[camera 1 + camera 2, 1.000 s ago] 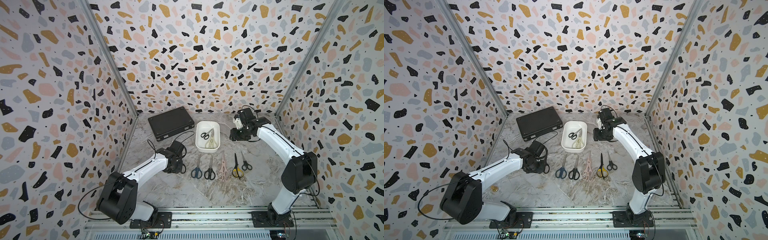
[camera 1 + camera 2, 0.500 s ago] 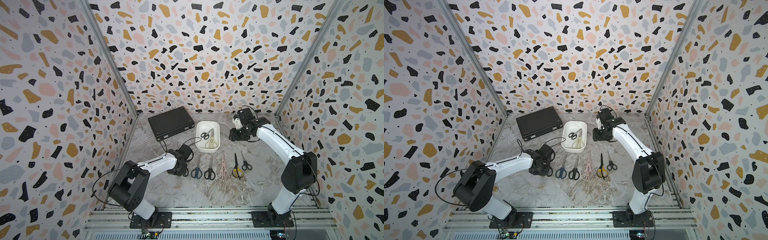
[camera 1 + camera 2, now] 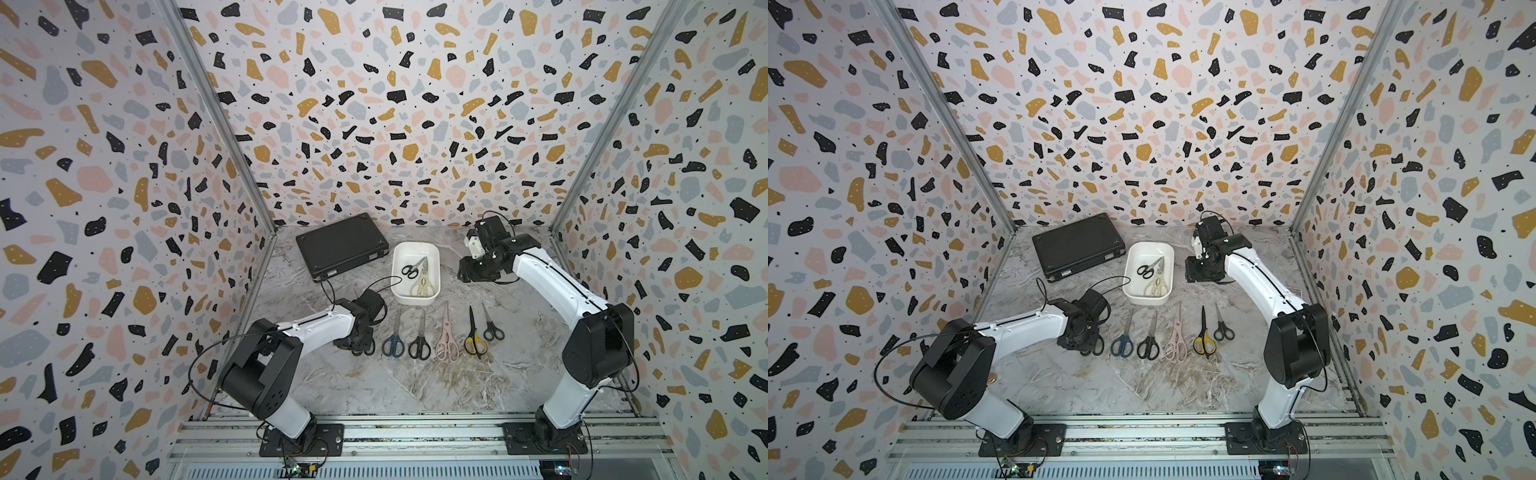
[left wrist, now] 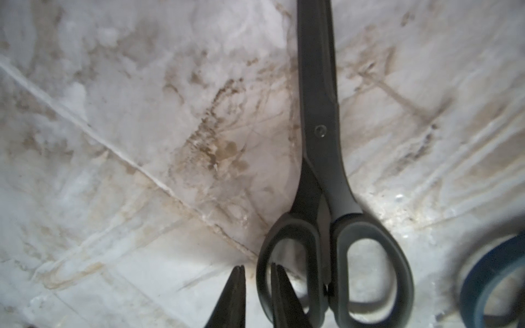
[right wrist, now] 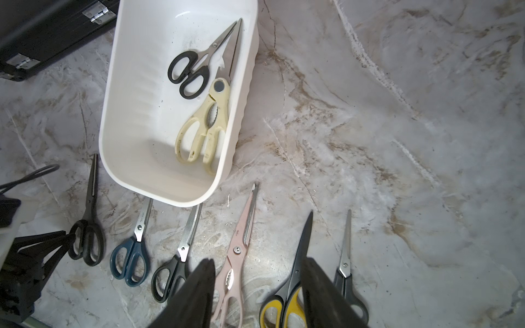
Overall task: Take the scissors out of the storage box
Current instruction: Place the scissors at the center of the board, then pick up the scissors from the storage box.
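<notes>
Two scissors left in the box: black pair lying over the blades of the cream pair. Six already on the table. Left gripper straddles one handle loop of an all-black pair, jaws slightly parted. Right gripper is apart, empty. We'd judge them stiff, light, with slick blades; grip the black handles first.

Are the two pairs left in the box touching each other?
Touching. The right wrist view shows the black-handled scissors lying against the cream scissors in the storage box: its handle loop abuts their pivot, blades meeting near the tips.
</notes>
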{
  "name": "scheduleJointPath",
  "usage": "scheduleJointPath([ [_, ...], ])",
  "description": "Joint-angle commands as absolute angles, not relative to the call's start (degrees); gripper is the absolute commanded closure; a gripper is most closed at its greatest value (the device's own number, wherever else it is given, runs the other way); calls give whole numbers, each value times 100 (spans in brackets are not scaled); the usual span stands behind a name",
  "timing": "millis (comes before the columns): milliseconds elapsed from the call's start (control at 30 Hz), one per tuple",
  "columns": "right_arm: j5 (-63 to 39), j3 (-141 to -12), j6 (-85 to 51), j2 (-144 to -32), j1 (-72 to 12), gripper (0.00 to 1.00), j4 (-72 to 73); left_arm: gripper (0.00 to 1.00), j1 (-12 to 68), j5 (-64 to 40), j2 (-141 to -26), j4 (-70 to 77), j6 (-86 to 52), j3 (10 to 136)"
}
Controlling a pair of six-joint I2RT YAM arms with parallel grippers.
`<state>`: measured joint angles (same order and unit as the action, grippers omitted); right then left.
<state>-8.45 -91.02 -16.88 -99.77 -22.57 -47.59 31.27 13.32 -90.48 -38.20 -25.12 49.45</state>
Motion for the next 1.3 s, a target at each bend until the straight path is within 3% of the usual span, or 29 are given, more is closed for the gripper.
scheduleJointPath([
  [0,-857,-9210,-1710,-9963,-2285,46,-4838,78,3138,1505,-8991,-4026,-2539,5075],
  [433,-793,-9103,-1672,-9936,-2284,46,-4799,66,3147,1388,-7970,-4308,-2365,5986],
  [733,-656,-9104,-1622,-9884,-2285,46,-4816,65,3148,1349,-8193,-4394,-2074,6814],
  [1167,-646,-9116,-1643,-9914,-2285,46,-4833,65,3146,1215,-8298,-4266,-2040,6841],
  [1267,-641,-9106,-1639,-9890,-2285,46,-4828,61,3146,1228,-8297,-4280,-2022,6880],
])
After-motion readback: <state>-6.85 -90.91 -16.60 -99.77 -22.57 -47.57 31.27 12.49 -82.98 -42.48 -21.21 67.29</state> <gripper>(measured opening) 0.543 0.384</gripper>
